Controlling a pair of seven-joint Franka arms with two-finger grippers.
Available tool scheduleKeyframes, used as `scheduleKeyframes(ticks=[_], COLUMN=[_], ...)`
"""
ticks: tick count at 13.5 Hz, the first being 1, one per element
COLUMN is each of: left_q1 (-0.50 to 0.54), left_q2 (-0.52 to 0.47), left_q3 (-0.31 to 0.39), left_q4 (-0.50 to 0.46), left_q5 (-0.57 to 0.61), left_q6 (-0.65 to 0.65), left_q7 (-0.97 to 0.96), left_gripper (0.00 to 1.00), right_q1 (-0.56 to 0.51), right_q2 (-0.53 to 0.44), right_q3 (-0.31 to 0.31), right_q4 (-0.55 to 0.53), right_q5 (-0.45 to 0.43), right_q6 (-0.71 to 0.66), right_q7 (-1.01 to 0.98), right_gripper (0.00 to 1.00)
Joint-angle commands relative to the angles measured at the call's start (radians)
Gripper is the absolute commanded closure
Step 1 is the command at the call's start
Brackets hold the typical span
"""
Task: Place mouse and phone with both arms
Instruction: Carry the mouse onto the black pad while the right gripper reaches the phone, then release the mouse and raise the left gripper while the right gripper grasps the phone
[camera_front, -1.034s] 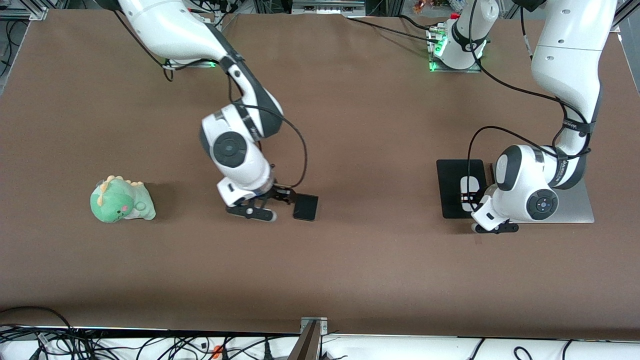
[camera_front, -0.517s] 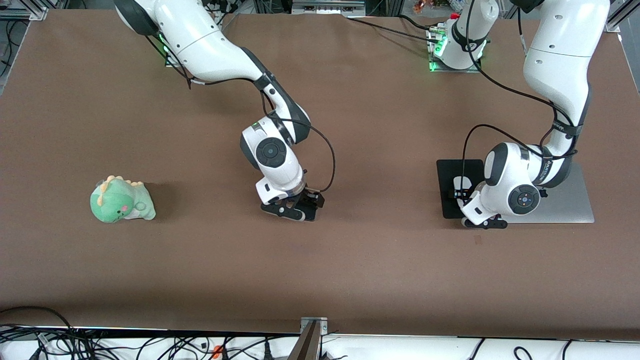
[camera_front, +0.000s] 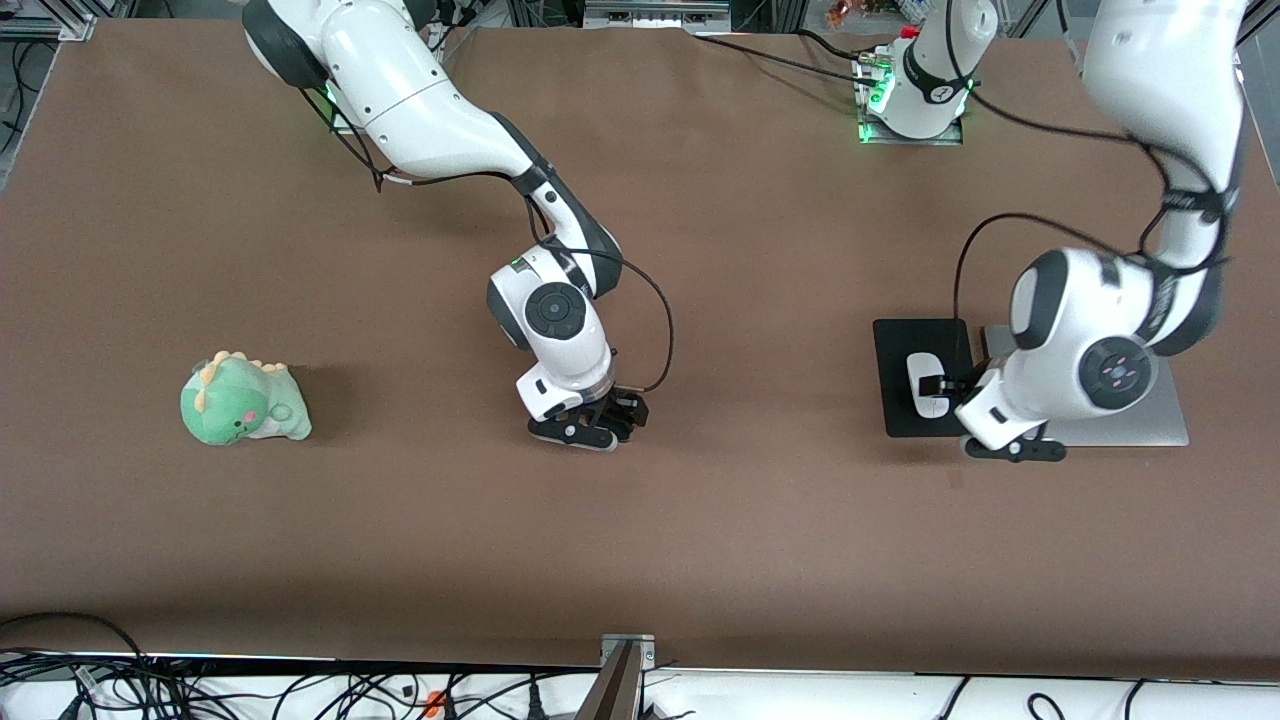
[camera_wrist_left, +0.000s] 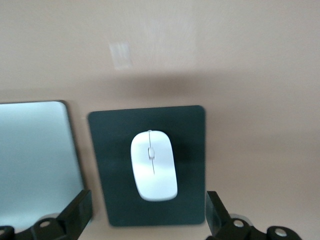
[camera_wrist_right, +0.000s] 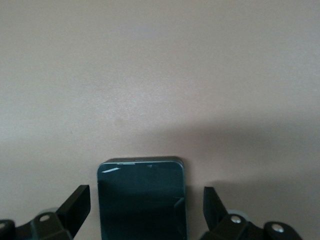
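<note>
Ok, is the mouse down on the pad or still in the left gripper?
Down on the pad. The mouse lies flat on the mouse pad, and the left gripper is open with its fingers clear of it.

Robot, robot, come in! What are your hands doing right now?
Left gripper open above mouse, which lies on pad. Right gripper open, fingers either side of phone. Nothing in the way.

Brown table (camera_front: 760, 540) (cables (camera_front: 200, 690) below)
</note>
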Motion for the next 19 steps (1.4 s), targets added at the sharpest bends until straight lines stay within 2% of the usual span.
scheduleKeyframes(ticks=[1, 4, 6, 10, 11, 12, 13, 14, 15, 16, 17, 19], left_q1=[-0.005, -0.005, -0.005, 0.007, 0.009, 0.010, 0.013, 0.032, 0.045, 0.047, 0.049, 0.049], left_q2=[-0.146, -0.220, -0.224, -0.237, -0.263, -0.308, -0.376, -0.437, -0.476, -0.479, -0.479, -0.479], left_q3=[-0.001, -0.001, -0.001, 0.002, 0.001, 0.002, 0.002, 0.004, 0.002, 0.004, 0.008, 0.007], left_q4=[0.069, 0.242, 0.318, 0.301, 0.274, 0.207, 0.104, 0.005, -0.053, -0.055, -0.053, -0.035], left_q5=[0.018, 0.013, 0.006, 0.018, 0.018, 0.026, 0.032, 0.030, 0.030, 0.030, 0.018, 0.018], left_q6=[-0.166, -0.378, -0.408, -0.446, -0.440, -0.388, -0.339, -0.261, -0.212, -0.208, -0.216, -0.225], left_q7=[0.005, 0.010, -0.008, 0.051, 0.038, 0.054, 0.056, 0.071, 0.112, 0.146, 0.154, 0.153], left_gripper=[0.00, 0.00, 0.00, 0.00, 0.00, 0.00, 0.00, 0.00, 0.00, 0.00, 0.00, 0.00], right_q1=[0.007, 0.011, 0.011, 0.017, 0.019, 0.019, 0.019, 0.019, 0.019, 0.019, 0.017, 0.016], right_q2=[0.025, 0.038, 0.044, 0.054, 0.055, 0.057, 0.061, 0.063, 0.063, 0.061, 0.060, 0.049], right_q3=[-0.002, -0.002, -0.002, -0.002, -0.002, -0.002, -0.002, -0.002, -0.002, -0.002, -0.002, -0.002], right_q4=[0.032, 0.036, 0.036, 0.036, 0.036, 0.036, 0.036, 0.036, 0.033, 0.031, 0.032, 0.032], right_q5=[-0.020, -0.020, -0.020, -0.020, -0.020, -0.020, -0.020, -0.020, -0.020, -0.021, -0.021, -0.018], right_q6=[0.016, 0.025, 0.038, 0.041, 0.044, 0.051, 0.053, 0.055, 0.055, 0.053, 0.053, 0.041], right_q7=[-0.003, -0.016, -0.016, -0.013, -0.013, -0.014, -0.017, -0.026, -0.036, -0.043, -0.051, -0.059], right_gripper=[0.00, 0.00, 0.00, 0.02, 0.04, 0.09, 0.19, 0.34, 0.46, 0.54, 0.58, 0.59])
